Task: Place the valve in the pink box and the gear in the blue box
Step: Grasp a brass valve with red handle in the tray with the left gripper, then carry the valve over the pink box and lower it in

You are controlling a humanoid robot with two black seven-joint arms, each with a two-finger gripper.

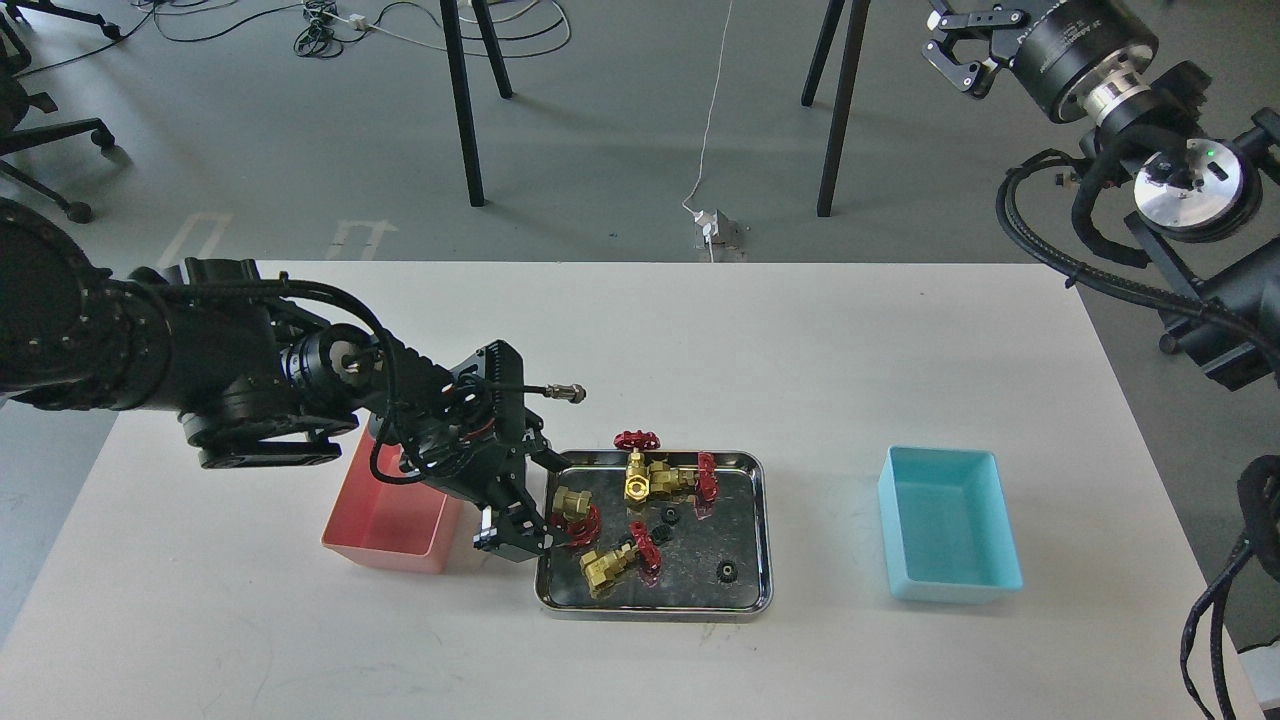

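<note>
Several brass valves with red handwheels lie in a shiny steel tray (766,545): one at the left edge (574,507), one at the front (606,566), and two at the back (640,478) (692,478). Small black gears (728,571) (668,516) lie among them. My left gripper (545,505) is low over the tray's left edge, its fingers spread on either side of the leftmost valve. The pink box (385,515) stands empty just left of the tray, partly hidden by my left arm. The blue box (950,525) stands empty to the right. My right gripper (962,48) is raised far off at the top right, open and empty.
The white table's far edge (700,264) borders a grey floor with chair legs and cables. A connector plug (570,393) sticks out from my left wrist. My right arm's cables (1060,250) hang past the table's right side.
</note>
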